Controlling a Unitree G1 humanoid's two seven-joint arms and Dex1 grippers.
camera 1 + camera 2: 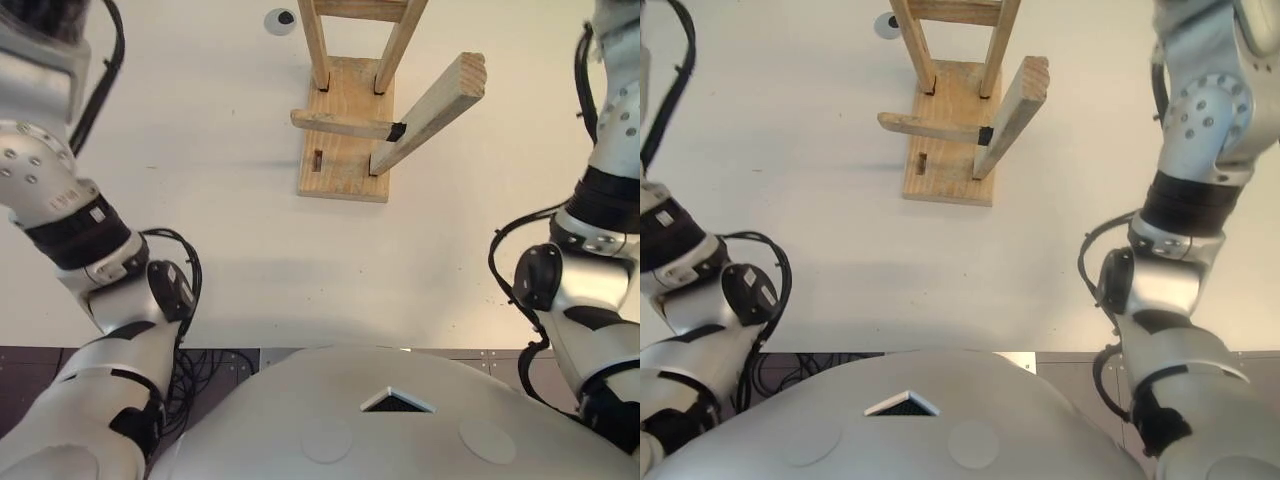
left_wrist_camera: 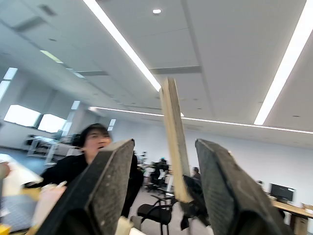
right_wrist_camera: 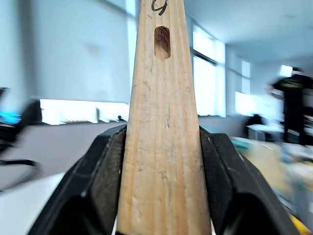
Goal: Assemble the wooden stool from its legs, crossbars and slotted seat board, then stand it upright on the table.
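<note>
The slotted seat board (image 1: 337, 168) lies flat on the white table. At its far end two legs (image 1: 318, 45) stand upright, joined by a crossbar (image 1: 360, 8). A third leg (image 1: 430, 110) leans from the near right corner, and a crossbar (image 1: 335, 123) sticks out of it to the left. The near left slot (image 1: 318, 159) is empty. My right gripper (image 3: 163, 134) is raised and shut on a wooden leg (image 3: 163, 73) with a slot hole near its tip. Pointing up at the ceiling, my left gripper (image 2: 164, 147) is open; a wooden stick (image 2: 172, 127) shows farther off between its fingers.
A small dark round disc (image 1: 280, 20) lies on the table behind the board. Bare tabletop (image 1: 200, 200) stretches left, right and in front of the board. The table's near edge (image 1: 300, 345) runs just ahead of my torso.
</note>
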